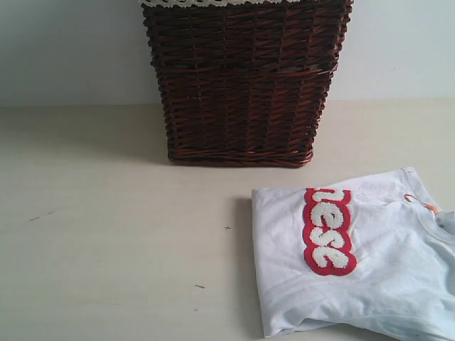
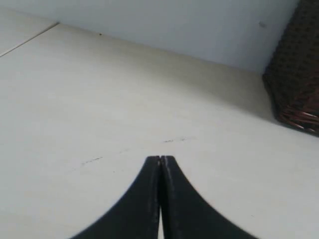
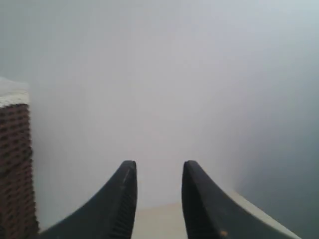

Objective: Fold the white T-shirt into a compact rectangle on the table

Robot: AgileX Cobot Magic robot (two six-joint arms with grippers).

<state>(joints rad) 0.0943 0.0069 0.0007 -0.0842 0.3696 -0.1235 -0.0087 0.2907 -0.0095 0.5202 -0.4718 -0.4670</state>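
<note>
Folded white T-shirt (image 1: 384,277) on table (image 1: 106,249), red-edged letters (image 1: 328,231) up, left hand (image 2: 160,162) closed, right hand (image 3: 159,167) parted

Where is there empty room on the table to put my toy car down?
The big bare stretch of table left of the white T-shirt and in front of the wicker basket is free. A narrower bare strip runs between basket and shirt. The front right is crowded: the shirt covers it.

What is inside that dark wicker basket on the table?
Its contents cannot be seen. Only the woven outer wall of the wicker basket and white lace trim at its rim show; that wall and the picture's top edge hide the inside.
</note>
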